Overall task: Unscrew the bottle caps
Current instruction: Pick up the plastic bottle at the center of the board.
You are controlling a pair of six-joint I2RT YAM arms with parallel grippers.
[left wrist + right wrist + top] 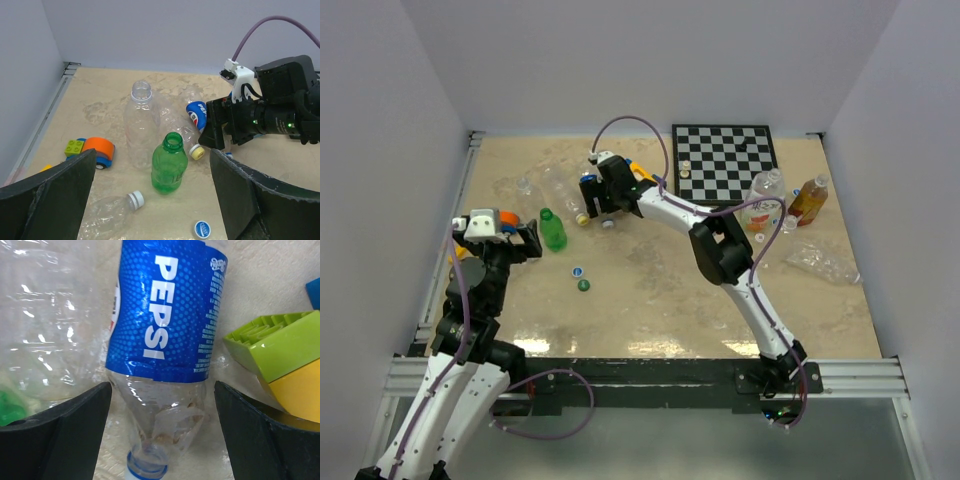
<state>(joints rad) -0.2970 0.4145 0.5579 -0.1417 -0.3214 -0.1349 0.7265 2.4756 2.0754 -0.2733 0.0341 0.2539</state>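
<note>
My right gripper (160, 440) is open and straddles the clear shoulder of a lying Pepsi bottle (165, 315), with gaps on both sides. The bottle's blue-ringed neck (147, 462) points at the camera and its cap is cut off by the frame edge. My left gripper (152, 160) is open and hovers before an upright green bottle (169, 165) with no cap. An uncapped clear bottle (141, 125) stands behind it. A crushed bottle lies with a white cap (135, 200) on it. A yellow cap (196, 152) sits on another lying bottle. A loose blue cap (202, 229) lies nearby.
A toy car (97, 151) and blocks sit left of the bottles. A green block (272, 347) on a yellow one (297, 392) lies right of the Pepsi bottle. At the back right are a chessboard (725, 160), a clear bottle (765, 195), an amber bottle (810, 200) and a crushed one (825, 262).
</note>
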